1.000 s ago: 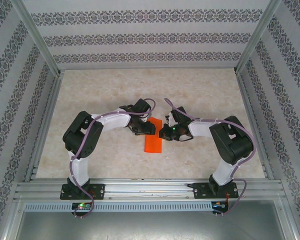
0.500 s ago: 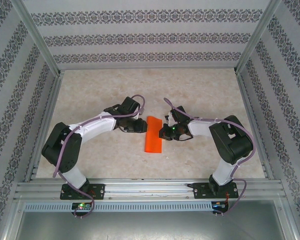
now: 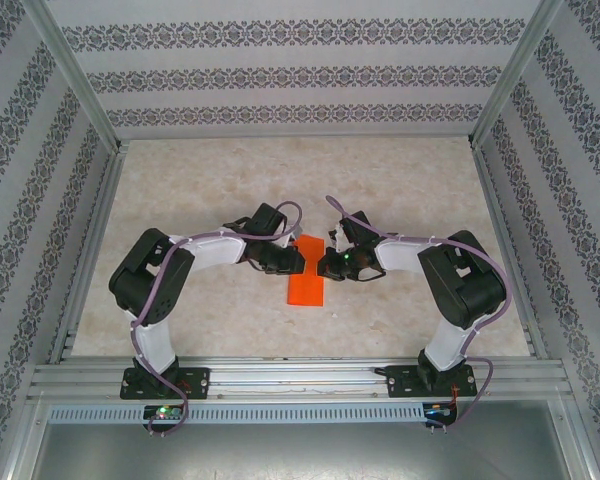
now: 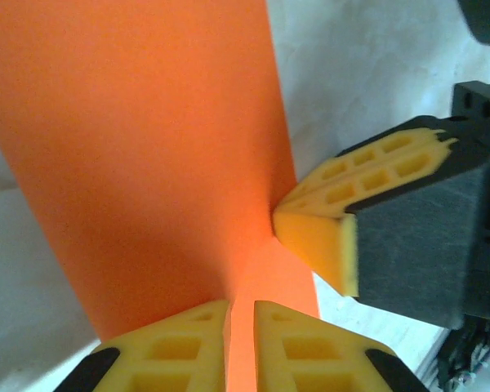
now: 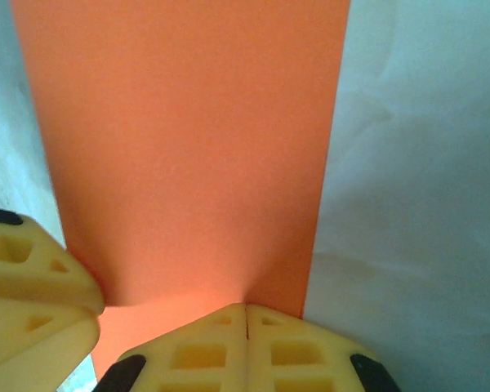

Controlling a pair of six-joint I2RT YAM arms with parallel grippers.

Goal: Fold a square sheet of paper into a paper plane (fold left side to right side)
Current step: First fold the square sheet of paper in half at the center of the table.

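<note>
Near edge: metal rail [image 3: 300,378] carries both arm bases. The left arm [image 3: 155,300] and right arm [image 3: 460,290] bend inward toward each other over the worktop [image 3: 180,190].

Mid worktop: the sheet of paper [image 3: 306,285] is plain bright orange-red. It lies creased across the middle, one half tilted up, as a narrow strip, longer than wide, its long side running away from the arms. It sits about centred left to right, nearer the rail than the back wall, with a claw on either side.

Left claw [image 4: 242,310]: reaches in from the strip's left, tips down on the paper toward its far half. It is all but closed, with only a thin slit between the yellow fingers and orange showing through the slit. Cannot tell whether any paper is nipped there or simply lies underneath.

Right claw [image 5: 245,312]: reaches in from the right. Its yellow fingers meet flush, fully closed with the paper's edge seemingly nipped between them. The tips are set down at the strip's right edge, touching it.

The two claws stand near each other, with a patch of orange paper between their tips.

Beyond: bare pale marbled worktop, then patterned walls [image 3: 280,80] behind metal frame posts.
</note>
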